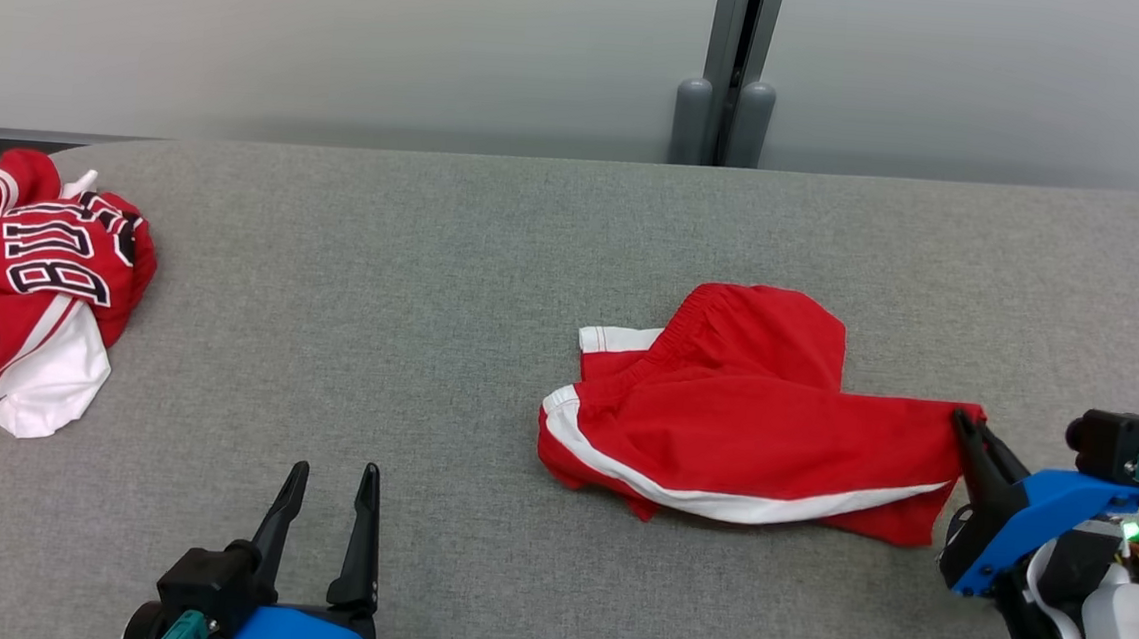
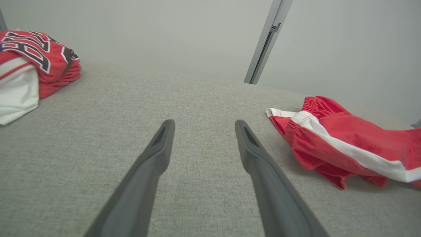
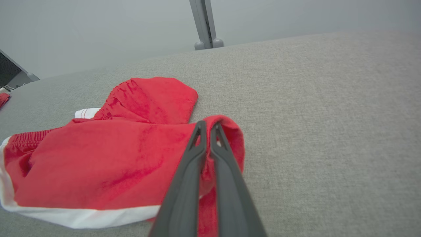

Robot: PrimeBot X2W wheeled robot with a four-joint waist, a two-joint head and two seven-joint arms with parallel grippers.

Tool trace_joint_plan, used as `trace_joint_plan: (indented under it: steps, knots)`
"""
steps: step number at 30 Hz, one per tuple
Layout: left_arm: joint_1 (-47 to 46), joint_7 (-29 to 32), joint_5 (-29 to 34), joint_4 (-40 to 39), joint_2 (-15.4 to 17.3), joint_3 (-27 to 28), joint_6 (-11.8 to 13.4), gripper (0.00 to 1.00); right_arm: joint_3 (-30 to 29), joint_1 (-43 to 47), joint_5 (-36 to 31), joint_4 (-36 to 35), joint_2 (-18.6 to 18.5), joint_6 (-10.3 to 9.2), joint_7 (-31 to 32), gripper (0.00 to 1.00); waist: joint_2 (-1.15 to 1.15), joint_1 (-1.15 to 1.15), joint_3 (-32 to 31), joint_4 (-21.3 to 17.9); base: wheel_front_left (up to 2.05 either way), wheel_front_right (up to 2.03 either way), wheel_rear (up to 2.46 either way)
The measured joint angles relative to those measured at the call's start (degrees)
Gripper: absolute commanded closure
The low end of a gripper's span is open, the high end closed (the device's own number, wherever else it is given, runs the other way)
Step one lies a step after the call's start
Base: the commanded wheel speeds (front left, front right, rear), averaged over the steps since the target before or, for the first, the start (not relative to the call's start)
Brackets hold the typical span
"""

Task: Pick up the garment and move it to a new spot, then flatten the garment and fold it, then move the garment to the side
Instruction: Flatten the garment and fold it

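Observation:
The garment (image 1: 743,412) is a pair of red shorts with a white side stripe, lying rumpled right of the middle of the grey table. My right gripper (image 1: 963,419) is shut on the garment's right edge; in the right wrist view the garment (image 3: 108,158) spreads to the left and a fold of red cloth is pinched between the closed fingers of the right gripper (image 3: 208,126). My left gripper (image 1: 330,473) stands open near the front edge, left of the garment and apart from it. The left wrist view has the left gripper (image 2: 204,122) over bare cloth and the garment (image 2: 345,144) at the right.
A second red and white jersey (image 1: 30,292) with black lettering lies bunched at the table's far left; the jersey (image 2: 29,62) also appears in the left wrist view. The grey fabric table (image 1: 412,278) runs back to a pale wall with a grey post (image 1: 727,80).

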Motion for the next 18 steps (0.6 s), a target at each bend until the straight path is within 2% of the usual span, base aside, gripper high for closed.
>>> trace_joint_plan:
  steps: [4, 13, 14, 16, 17, 18]
  knots:
    - [-0.8, 0.0, -0.1, -0.2, 0.0, -0.7, 0.0, 0.00, -3.6, -3.4, -0.9, 2.6, 0.7, 0.00, 2.1, 1.00, 0.00, 0.00, 1.0, 0.5, 0.00, 0.00, 0.00]
    - [-2.6, 0.0, -0.4, -0.6, 0.0, -2.0, 0.0, 0.00, -9.0, -16.6, -8.5, 15.8, 2.0, 0.00, 2.7, 1.00, 0.00, 0.00, 3.9, 3.5, 0.00, 0.00, 0.00]
    - [-2.7, 0.0, -0.4, -0.6, 0.0, -2.1, 0.0, 0.00, -9.4, -18.0, -9.7, 17.3, 2.0, 0.00, 2.1, 0.93, 0.00, 0.00, 4.3, 3.9, 0.00, 0.00, 0.00]
    - [-3.1, 0.0, -0.5, -0.6, 0.0, -2.2, 0.0, 0.00, -10.6, -20.6, -11.2, 20.3, 2.1, 0.00, 0.9, 0.53, 0.00, 0.00, 5.0, 4.5, 0.00, 0.00, 0.00]
    - [-3.4, 0.0, -0.7, -0.6, 0.0, -2.2, 0.0, 0.00, -10.8, -21.7, -12.4, 21.7, 2.1, 0.00, -0.1, 0.00, 0.00, 0.00, 5.3, 4.8, 0.00, 0.00, 0.00]
    - [-3.6, 0.0, -0.8, -0.6, 0.0, -2.3, 0.0, 0.00, -10.8, -22.6, -13.6, 22.9, 2.1, 0.00, -0.9, 0.00, 0.00, 0.00, 5.6, 5.1, 0.00, 0.00, 0.00]
